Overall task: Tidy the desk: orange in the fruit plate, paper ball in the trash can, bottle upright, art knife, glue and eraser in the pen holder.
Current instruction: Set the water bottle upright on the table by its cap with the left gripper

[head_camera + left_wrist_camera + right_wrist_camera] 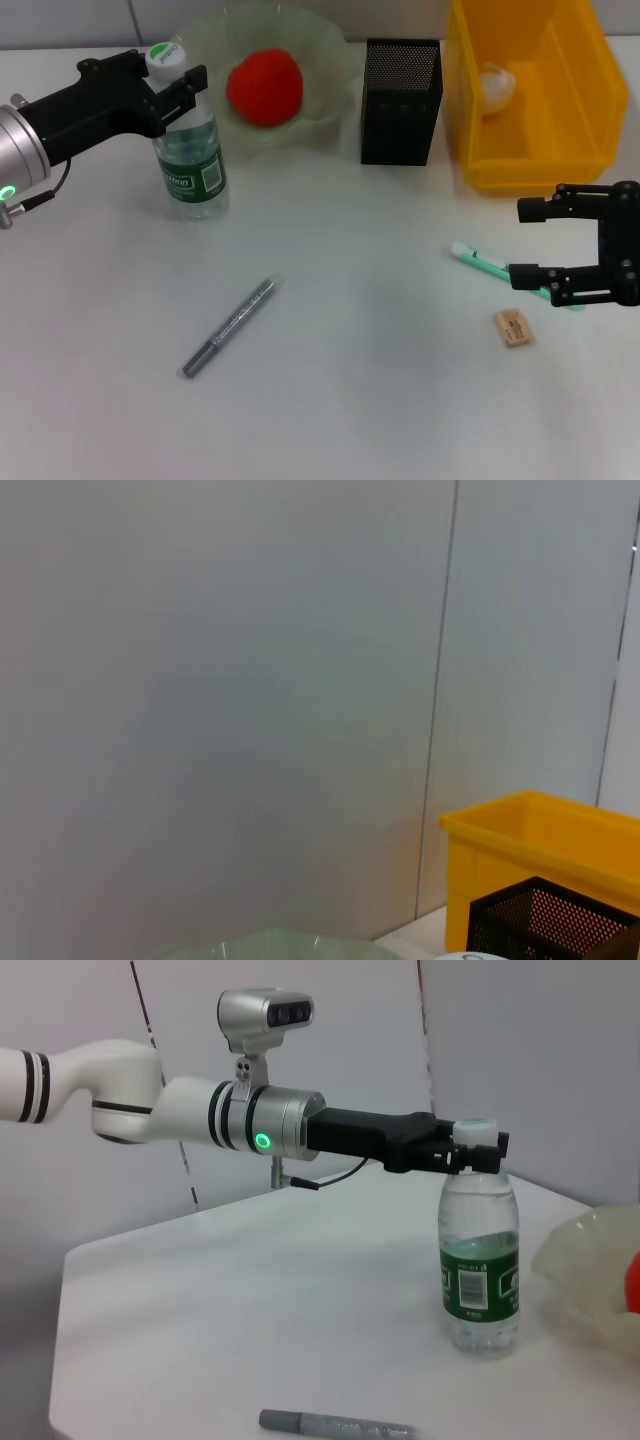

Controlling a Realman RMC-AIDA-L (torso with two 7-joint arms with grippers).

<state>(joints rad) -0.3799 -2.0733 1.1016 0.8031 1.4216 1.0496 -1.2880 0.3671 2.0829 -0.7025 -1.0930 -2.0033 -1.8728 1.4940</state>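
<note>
From the head view, the left hand (pixel 178 88) is pinching the neck of the upright bottle (pixel 190 150) near the counter's (pixel 350 330) far left, beside the fruit plate (pixel 330 60) holding the orange (pixel 265 87). The right hand (pixel 545 245) hovers spread over the green glue (pixel 490 265) near the right edge, the eraser (pixel 513 328) just beside, the art knife (pixel 230 327) lying mid-counter, and the pen holder (pixel 400 100) and yellow trash can (pixel 530 100) with the paper ball (pixel 497 84) along the far edge. The left wrist view shows only the trash can (pixel 540 850), pen holder (pixel 550 920) and plate rim (pixel 270 945); the right wrist view shows the left hand (pixel 475 1153) gripping the standing bottle (pixel 480 1260) under its cap.

Clear glossy plastic bottle (pixel 190 165) w/ green paper label, white plastic cap. Pale translucent green plastic fruit plate (pixel 330 60), smooth, slight sheen. Black metal-mesh pen holder (pixel 401 100), matt, perforated. Yellow plastic bin (pixel 590 100), smooth, semi-gloss. Grey art knife (pixel 228 327), metallic-looking, speckled finish. Tan eraser (pixel 513 327), matt. White desk (pixel 350 400), smooth, matt.
</note>
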